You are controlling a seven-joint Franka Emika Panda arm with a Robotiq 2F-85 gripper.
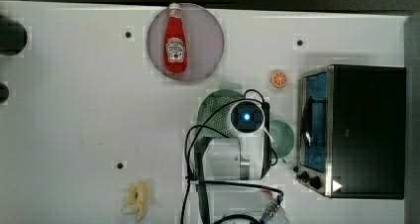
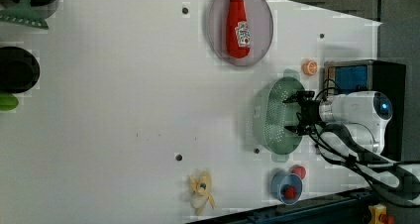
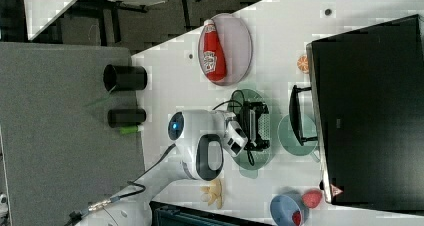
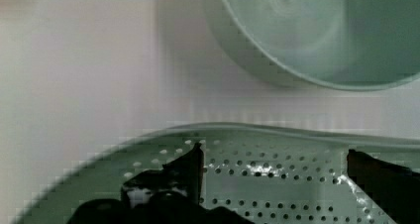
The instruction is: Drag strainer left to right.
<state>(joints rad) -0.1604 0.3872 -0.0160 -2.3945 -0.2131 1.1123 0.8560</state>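
Observation:
The strainer (image 2: 270, 120) is a pale mint-green oblong colander with rows of small holes, lying on the white table. In the top view the strainer (image 1: 210, 107) sits just left of a round green bowl (image 1: 285, 135), and the arm covers much of it. My gripper (image 2: 287, 115) hangs over the strainer's basin with its jaws wide open and nothing between them. In the wrist view both black fingertips (image 4: 190, 167) stand low inside the perforated strainer (image 4: 277, 189), close to its rim. The right view shows the gripper (image 3: 256, 127) above the strainer (image 3: 262, 158).
A black toaster oven (image 1: 364, 130) stands at the top view's right, close beyond the green bowl (image 4: 307, 30). A ketchup bottle (image 1: 175, 38) lies on a grey plate (image 1: 208, 40). An orange slice (image 1: 279, 79), a banana (image 1: 137, 201) and a blue bowl (image 2: 286, 187) lie around.

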